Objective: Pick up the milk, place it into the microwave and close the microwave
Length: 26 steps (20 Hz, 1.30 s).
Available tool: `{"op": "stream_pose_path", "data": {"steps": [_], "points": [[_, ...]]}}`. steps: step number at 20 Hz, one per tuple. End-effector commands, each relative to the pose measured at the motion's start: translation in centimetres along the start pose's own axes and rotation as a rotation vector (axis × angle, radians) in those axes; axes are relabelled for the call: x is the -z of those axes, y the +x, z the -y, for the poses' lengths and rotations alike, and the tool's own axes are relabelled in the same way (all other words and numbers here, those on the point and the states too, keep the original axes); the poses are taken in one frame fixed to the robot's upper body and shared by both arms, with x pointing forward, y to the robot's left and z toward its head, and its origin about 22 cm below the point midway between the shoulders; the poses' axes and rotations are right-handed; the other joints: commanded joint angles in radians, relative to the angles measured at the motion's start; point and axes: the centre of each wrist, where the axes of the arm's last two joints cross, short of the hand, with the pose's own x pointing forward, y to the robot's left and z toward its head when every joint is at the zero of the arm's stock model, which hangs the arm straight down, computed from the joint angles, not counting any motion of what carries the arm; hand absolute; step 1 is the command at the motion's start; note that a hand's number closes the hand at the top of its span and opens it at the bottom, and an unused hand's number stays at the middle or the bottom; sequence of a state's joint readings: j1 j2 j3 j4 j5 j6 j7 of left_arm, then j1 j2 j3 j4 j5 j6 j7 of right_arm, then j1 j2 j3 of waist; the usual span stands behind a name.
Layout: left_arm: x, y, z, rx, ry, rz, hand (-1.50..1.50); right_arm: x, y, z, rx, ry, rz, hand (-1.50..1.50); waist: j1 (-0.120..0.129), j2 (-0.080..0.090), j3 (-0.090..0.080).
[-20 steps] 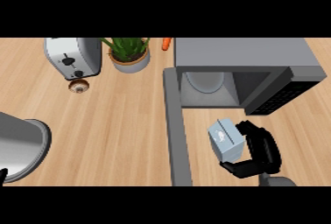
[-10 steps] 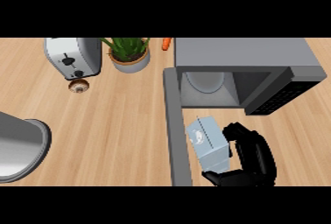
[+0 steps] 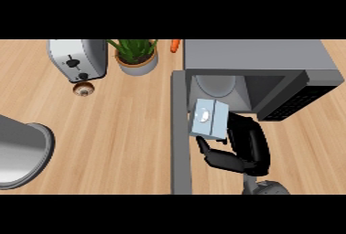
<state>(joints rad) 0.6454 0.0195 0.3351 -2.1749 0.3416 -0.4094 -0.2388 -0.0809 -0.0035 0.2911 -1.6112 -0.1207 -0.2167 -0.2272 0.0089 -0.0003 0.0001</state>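
Pale blue-and-white milk carton [image 3: 208,118] is held at centre frame, just below the mouth of the grey box-shaped microwave [image 3: 256,57] and beside its open grey door [image 3: 179,151]. The black right hand [image 3: 242,148] is wrapped round the carton from the lower right, fingers and thumb curled against its faces, so the far end is judged to be aimed at the cavity. The door is seen edge-on as a narrow strip running to the lower frame, presumably stood open so the carton can be passed in.

The carton's near end is mostly in view. Whether it touches the light wooden tabletop [image 3: 121,128] cannot be told. The cavity is largely shadowed. No left hand is seen. A large grey rounded form [image 3: 20,155] at lower left is cut off and cannot be identified.
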Motion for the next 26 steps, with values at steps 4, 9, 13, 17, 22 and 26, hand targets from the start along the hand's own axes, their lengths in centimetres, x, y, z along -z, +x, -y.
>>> {"op": "stream_pose_path", "data": {"steps": [4, 9, 13, 17, 22, 26], "points": [[0.5, 0.1, -1.7, 0.018, -0.007, 0.004, -1.5, 6.5, -1.0, -0.6, -0.147, -0.111, -0.026, 1.5, 0.011, 0.003, 0.0], [1.3, -0.5, -0.9, 0.013, -0.002, -0.028, -1.5, 8.4, -3.5, -0.5, -0.182, -0.176, -0.098, 1.5, 0.007, 0.004, 0.0], [0.7, 0.3, -2.7, 0.007, -0.021, -0.006, -1.5, 8.1, -7.4, 2.4, -0.182, -0.196, -0.101, 1.5, 0.013, 0.005, 0.001], [-0.2, -2.0, -2.9, 0.02, 0.001, -0.04, -1.5, 9.8, -8.2, 4.2, -0.183, -0.184, -0.09, 1.5, 0.012, 0.005, 0.001], [1.3, -1.2, -3.1, 0.013, -0.03, -0.036, -1.5, 12.7, -8.0, 5.2, -0.247, -0.168, -0.026, 1.5, 0.03, 0.014, 0.002], [2.2, -2.7, -3.0, 0.007, -0.045, -0.027, -1.5, 12.2, -9.3, 4.4, -0.311, -0.16, 0.04, 1.5, 0.03, 0.016, 0.001]]}}
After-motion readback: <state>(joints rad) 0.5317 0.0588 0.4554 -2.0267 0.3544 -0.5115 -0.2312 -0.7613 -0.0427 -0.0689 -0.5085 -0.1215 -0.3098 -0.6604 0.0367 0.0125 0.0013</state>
